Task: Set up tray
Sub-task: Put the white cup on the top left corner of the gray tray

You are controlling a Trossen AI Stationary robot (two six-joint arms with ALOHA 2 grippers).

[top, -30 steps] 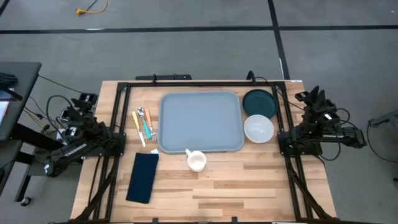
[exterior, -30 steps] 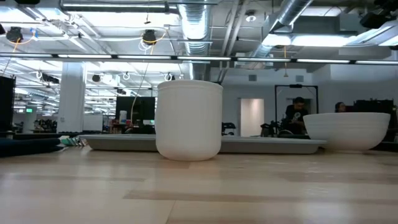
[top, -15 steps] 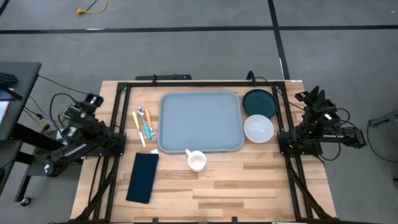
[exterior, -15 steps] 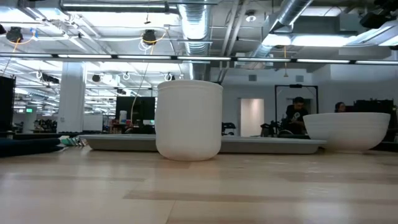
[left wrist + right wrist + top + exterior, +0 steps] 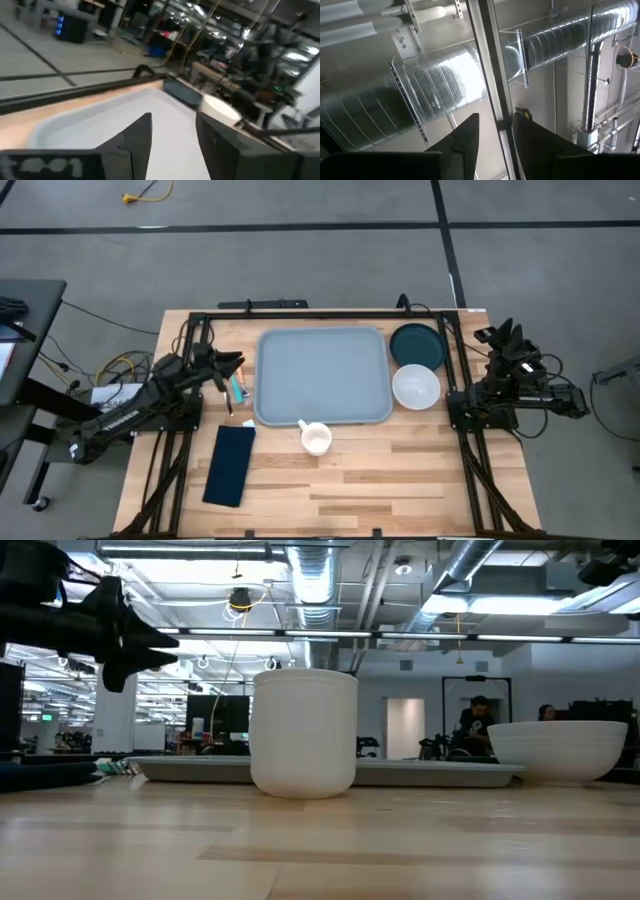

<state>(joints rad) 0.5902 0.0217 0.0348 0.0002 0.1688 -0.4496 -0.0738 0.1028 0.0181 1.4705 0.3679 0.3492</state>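
Now, left gripper (image 5: 238, 362) first: it hangs above the table's left side, fingers apart with a clear gap and nothing between them, released and empty. In the left wrist view those two dark fingers (image 5: 136, 135) frame a pale grey surface, so the claw points across toward three o'clock, straight at the tray (image 5: 322, 375). My read is that it sits there because the cutlery (image 5: 232, 380) lies right beneath it, a small bundle at about nine o'clock from the tray, just off its left rim. That looks like the first pick.

Moving outward: the tray lies flat in the middle of the table, toward the twelve o'clock edge, and nothing rests on it yet. Everything that belongs on it is ringed around it, presumably so either arm can reach its own share. A white mug (image 5: 316, 439) stands at six o'clock from the tray, just beside its near rim; in the low view it (image 5: 304, 732) looms in front of the tray's edge. A white bowl (image 5: 416, 387) sits at three o'clock, close to the tray's right rim, with a dark teal plate (image 5: 417, 345) just beyond it toward one or two o'clock. A dark navy napkin (image 5: 230, 464) lies folded at about seven o'clock, close by.

Out at the far right, the right gripper (image 5: 508, 335) waits off the table's edge, tipped upward; its wrist view shows only ceiling ducts between parted, empty fingers. Setup has barely begun, I'd judge.
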